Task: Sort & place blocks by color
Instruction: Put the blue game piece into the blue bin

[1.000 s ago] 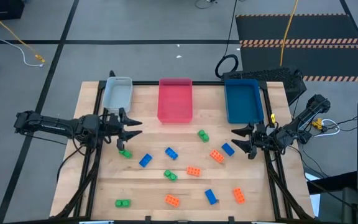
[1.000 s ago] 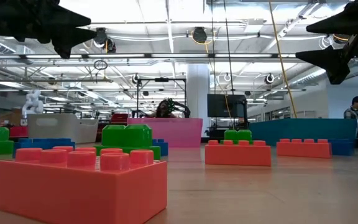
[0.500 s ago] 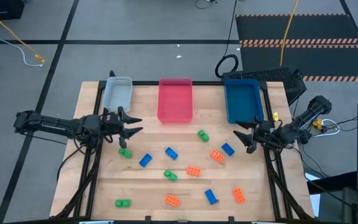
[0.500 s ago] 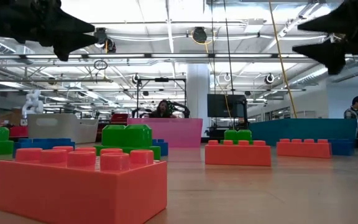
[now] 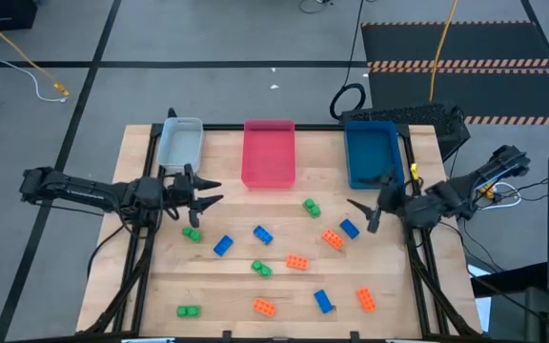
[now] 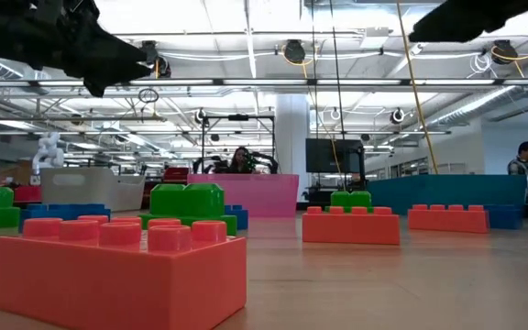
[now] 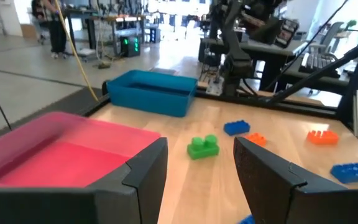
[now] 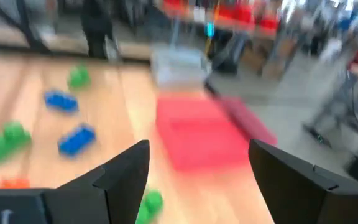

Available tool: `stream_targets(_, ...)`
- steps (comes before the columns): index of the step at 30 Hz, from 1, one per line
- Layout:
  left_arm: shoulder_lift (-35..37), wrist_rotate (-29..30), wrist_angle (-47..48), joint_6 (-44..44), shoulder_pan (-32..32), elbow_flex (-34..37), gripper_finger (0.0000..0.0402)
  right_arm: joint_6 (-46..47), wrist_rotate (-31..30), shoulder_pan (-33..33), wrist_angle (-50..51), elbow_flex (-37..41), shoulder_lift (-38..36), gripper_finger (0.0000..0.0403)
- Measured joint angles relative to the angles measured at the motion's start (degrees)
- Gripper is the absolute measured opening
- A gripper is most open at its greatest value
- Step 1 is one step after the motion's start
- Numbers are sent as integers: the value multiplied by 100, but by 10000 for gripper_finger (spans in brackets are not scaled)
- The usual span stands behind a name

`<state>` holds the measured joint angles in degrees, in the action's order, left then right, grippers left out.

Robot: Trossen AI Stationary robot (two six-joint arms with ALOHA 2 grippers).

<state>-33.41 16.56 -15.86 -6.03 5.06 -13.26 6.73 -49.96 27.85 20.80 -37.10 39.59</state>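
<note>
Hovering over the counter (image 5: 284, 305), we see both hands parted and empty: left hand (image 5: 206, 193) at left-centre of the high frame, right hand (image 5: 368, 202) at right-centre below the blue tray (image 5: 372, 155). Blocks (image 5: 296, 262) lie scattered across the lower middle, none in the trays.

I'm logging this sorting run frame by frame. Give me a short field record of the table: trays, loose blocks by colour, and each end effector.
trays: grey tray, pink tray, blue tray, in a row along the far edge; no blocks visible in them
green blocks: four loose, e.g.
blue blocks: four loose, e.g.
orange blocks: four loose, e.g.
left end effector: open, empty, near the grey tray
right end effector: open, empty, above the table beside the blue tray
</note>
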Motion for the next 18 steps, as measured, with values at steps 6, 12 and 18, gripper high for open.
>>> stream_targets(6,-125,17,-108,-36,-238,-2,186,1396,824,-579,1406,-587,1195,267)
stream_targets(12,-246,20,84,-183,-323,0,186,2020,1935,-1179,1449,-624,1740,267)
stream_targets(18,-295,16,-72,-132,-317,0,186,1886,2264,-1289,1005,-634,1821,267)
